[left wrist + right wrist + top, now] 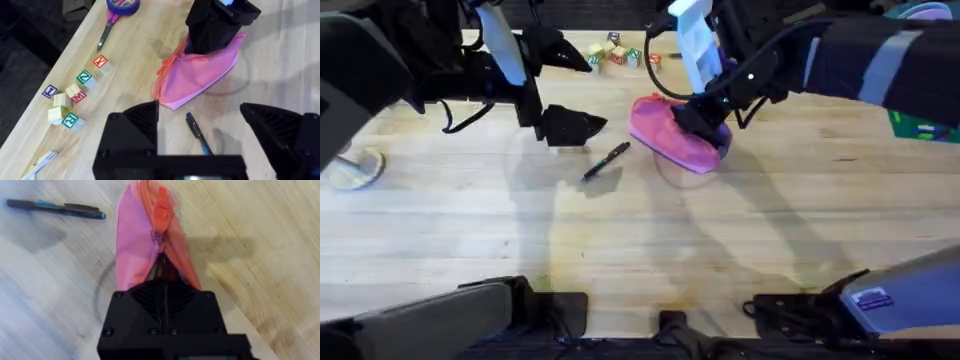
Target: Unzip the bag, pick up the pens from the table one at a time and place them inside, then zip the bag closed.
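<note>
The bright-pink bag [670, 135] lies on the table [720, 240] right of centre. My right gripper [698, 120] is shut at its near end, inside the bag's opening. The orange zip pull [161, 210] sits toward the bag's far end, and a dark slit shows along the seam close to my fingers. One black pen [607, 160] lies on the wood just left of the bag [200, 75]. My left gripper [595, 93] hovers open above and left of that pen [197, 132], nothing between its fingers [140, 125]. The same pen [55, 207] lies beside the bag's far end.
Lettered toy blocks [620, 52] sit at the table's back edge. Purple-handled scissors [107, 30] and a purple tape roll [122, 5] lie to the right of them. A round clear object [355, 168] rests at the far left, and a green item [920, 125] at the far right.
</note>
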Available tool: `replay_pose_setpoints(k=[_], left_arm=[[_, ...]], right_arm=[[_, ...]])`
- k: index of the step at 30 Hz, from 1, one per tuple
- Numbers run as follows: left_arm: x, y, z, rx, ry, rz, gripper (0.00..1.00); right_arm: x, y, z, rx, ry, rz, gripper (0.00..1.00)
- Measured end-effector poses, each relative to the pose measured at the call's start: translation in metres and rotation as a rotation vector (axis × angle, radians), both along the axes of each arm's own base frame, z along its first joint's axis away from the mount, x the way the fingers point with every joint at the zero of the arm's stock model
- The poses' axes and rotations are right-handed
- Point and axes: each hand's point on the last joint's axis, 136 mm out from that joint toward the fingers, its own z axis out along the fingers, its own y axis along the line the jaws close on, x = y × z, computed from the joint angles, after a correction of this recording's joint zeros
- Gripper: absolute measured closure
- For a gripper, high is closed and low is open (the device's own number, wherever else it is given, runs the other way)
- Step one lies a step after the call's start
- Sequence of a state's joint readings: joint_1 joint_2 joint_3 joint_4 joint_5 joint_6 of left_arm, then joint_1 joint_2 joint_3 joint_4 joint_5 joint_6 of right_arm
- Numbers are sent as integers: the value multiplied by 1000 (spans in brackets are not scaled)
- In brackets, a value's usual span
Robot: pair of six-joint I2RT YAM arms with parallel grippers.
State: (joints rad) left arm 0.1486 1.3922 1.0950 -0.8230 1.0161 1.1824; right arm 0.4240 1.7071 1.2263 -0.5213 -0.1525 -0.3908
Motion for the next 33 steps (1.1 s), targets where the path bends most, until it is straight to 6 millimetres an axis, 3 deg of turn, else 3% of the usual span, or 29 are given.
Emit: replay_pose_setpoints(k=[3, 5, 9, 10, 24, 27, 33], left_arm=[[0, 0, 0, 0, 0, 0, 8], [0, 0, 0, 0, 0, 0, 8], [0, 0, 0, 0, 0, 0, 8], [0, 0, 0, 0, 0, 0, 8], [0, 1, -1, 8, 1, 3, 8], [1, 4, -4, 42, -1, 18, 7], [-10, 11, 9, 141, -55, 62, 7]], right_arm=[[-1, -2, -2, -12, 8, -3, 914], [-3, -3, -4, -18, 16, -3, 693], [-5, -4, -5, -24, 26, -2, 116], [-5, -4, -5, -25, 26, 1, 32], [-3, -4, 3, -6, 24, -33, 3], [-2, -3, 21, 23, -9, -55, 3], [-2, -5, 85, 102, -149, -80, 4]])
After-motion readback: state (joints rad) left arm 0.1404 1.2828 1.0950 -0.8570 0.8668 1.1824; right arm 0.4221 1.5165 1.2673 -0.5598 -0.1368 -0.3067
